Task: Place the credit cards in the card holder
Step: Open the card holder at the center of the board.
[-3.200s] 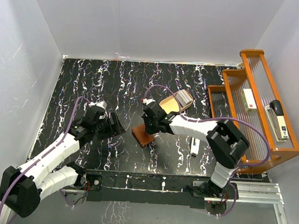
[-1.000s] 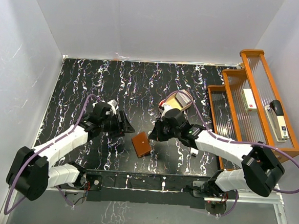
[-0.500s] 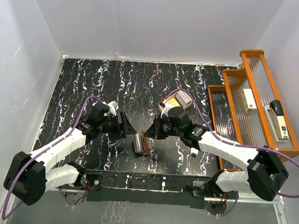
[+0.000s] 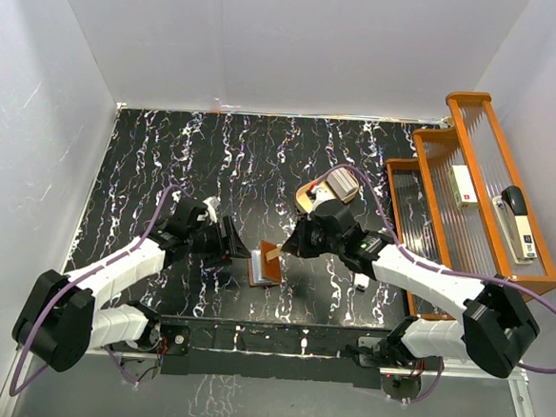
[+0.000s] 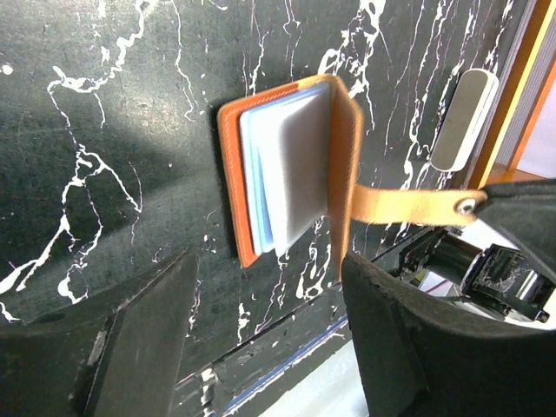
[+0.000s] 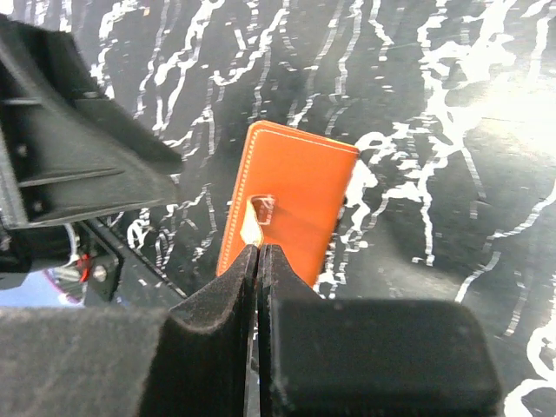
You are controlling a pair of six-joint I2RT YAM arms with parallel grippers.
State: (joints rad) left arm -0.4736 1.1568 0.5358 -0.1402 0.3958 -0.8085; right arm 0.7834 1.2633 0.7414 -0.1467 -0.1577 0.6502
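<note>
The card holder (image 4: 265,265) is a small brown wallet lying near the table's front middle. Its cover is lifted partway, showing grey-blue pockets (image 5: 282,174). My right gripper (image 4: 282,250) is shut on the wallet's tan closing strap (image 5: 408,205) and holds the cover (image 6: 294,201) up by it; the strap tab (image 6: 254,219) sits between its closed fingers. My left gripper (image 4: 235,245) is open and empty just left of the wallet; its fingers (image 5: 143,347) frame the wallet's near edge. A grey-topped stack of cards (image 4: 343,183) lies in the tan oval tray (image 4: 310,194).
A narrow white oblong stick (image 5: 464,118) lies right of the wallet, mostly hidden by my right arm from above. An orange tiered rack (image 4: 469,208) with a stapler (image 4: 518,216) and a small box stands at the right. Grey walls enclose the table.
The right gripper took hold of the wallet's strap and pulled the cover up from flat. The left gripper moved right, close to the wallet.
</note>
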